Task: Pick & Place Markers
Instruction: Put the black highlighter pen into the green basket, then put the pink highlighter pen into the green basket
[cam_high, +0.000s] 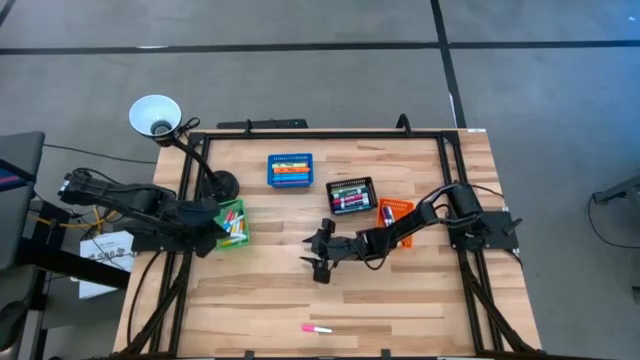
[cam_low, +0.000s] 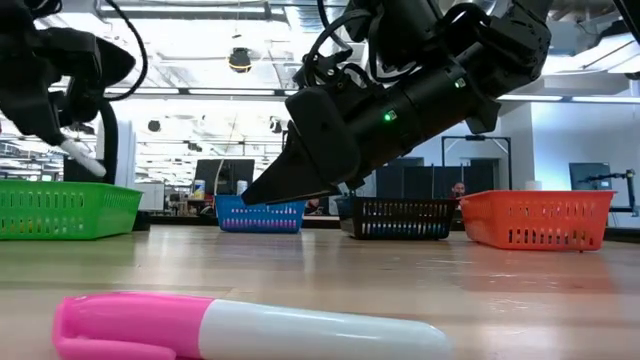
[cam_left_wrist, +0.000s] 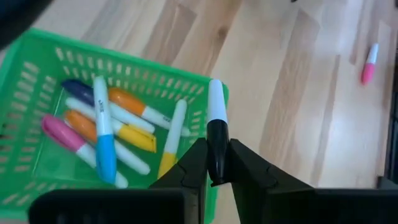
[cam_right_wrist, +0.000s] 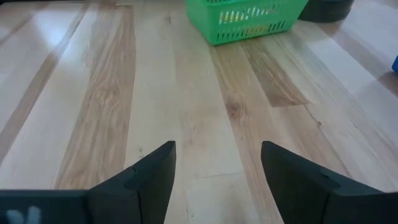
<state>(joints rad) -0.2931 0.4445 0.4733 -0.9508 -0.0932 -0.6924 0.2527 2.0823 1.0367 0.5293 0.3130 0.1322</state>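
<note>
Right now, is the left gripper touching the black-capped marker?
Touching. The left wrist view shows the left gripper closed on the black-capped marker, both fingers pressed against its black cap, above the rim of the green bin.

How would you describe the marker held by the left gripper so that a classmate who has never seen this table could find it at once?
Start at the green bin on the table's left side, beside the lamp's round base. Over its edge hangs the left gripper, shut on a marker. Unlike the coloured markers lying loose in the bin, this one has a black cap and white barrel and is pinched at the cap end.
</note>
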